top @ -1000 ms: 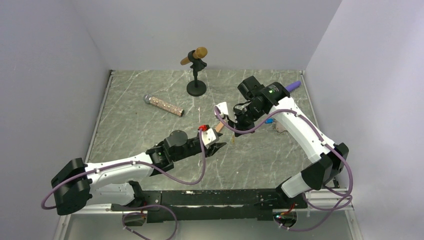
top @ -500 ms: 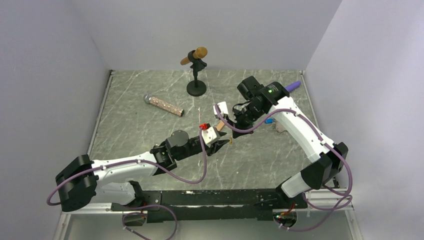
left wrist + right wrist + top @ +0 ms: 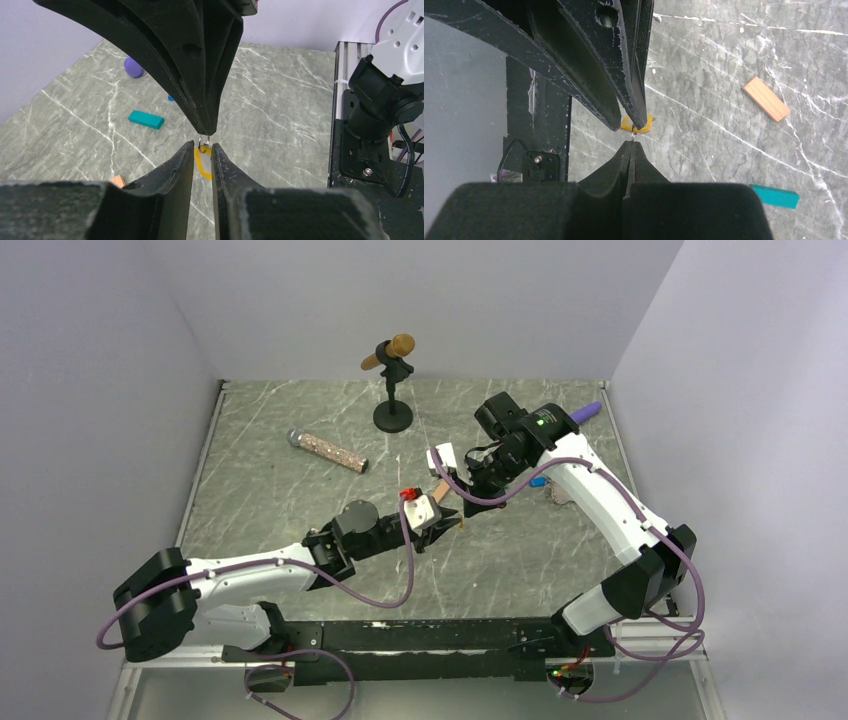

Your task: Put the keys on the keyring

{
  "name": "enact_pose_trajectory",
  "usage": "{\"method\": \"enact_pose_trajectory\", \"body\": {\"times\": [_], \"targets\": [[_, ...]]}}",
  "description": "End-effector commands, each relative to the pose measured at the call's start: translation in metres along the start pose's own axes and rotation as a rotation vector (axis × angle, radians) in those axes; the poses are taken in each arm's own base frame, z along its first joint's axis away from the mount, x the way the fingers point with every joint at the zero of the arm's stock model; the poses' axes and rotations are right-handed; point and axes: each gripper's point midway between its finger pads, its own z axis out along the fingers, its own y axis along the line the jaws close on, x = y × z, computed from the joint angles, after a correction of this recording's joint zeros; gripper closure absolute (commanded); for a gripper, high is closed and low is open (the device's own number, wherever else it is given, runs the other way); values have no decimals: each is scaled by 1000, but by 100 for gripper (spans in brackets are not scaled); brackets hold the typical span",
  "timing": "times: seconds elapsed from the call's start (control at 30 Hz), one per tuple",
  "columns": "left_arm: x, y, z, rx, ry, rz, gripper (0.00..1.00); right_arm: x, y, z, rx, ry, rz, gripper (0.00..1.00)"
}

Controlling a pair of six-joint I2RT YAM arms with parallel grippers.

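In the left wrist view a yellow key (image 3: 202,164) hangs by a small metal loop (image 3: 204,141) from my right gripper (image 3: 205,131), which comes down from above and is shut on that loop. My left gripper (image 3: 202,145) points up at it, jaws a narrow gap apart, with the yellow tag showing in the gap just beyond the tips. From the right wrist, the right gripper (image 3: 630,144) is pinched on the thin loop under the yellow tag (image 3: 647,121). A blue key (image 3: 538,481) lies under the right arm. A red spot (image 3: 407,493) beside my left wrist is part of the arm.
A teal block (image 3: 145,119) and a salmon-orange block (image 3: 766,98) lie on the marble table (image 3: 280,500). A purple stick (image 3: 587,412) rests at the back right. A microphone stand (image 3: 393,415) and a glittery microphone (image 3: 328,451) sit at the back.
My left gripper has crept forward to the yellow tag and its jaws have narrowed around it. The right arm has stayed put, still pinching the loop.
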Motion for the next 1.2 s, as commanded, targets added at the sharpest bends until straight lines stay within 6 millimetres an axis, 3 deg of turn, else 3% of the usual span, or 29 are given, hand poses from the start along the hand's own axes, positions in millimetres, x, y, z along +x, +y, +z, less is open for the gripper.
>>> {"method": "enact_pose_trajectory", "body": {"times": [0.0,0.17,0.27,0.33,0.53,0.6,0.7,0.77,1.0,1.17], "targets": [[-28,-7,8,44,-82,-12,76,-16,3,-9,11,-54,-48,100],[-27,-10,8,56,-81,-13,80,-16,5,-9,11,-59,-50,100],[-27,-11,9,61,-80,-13,88,-17,5,-9,10,-63,-51,100],[-27,-11,9,64,-80,-11,100,-17,6,-9,6,-67,-51,100],[-29,-8,4,39,-105,-15,100,-21,9,-10,2,-87,-60,99],[-30,-4,0,15,-125,-18,100,-21,10,-10,1,-95,-61,92],[-31,1,-7,-23,-148,-36,100,-24,12,-13,4,-119,-64,68],[-32,5,-12,-55,-166,-53,100,-27,12,-16,6,-142,-64,59],[-47,13,-36,-126,-317,-173,100,-37,14,-39,16,-307,-95,56],[-67,12,-46,-114,-430,-219,100,-44,17,-33,24,-440,-166,54]]}}
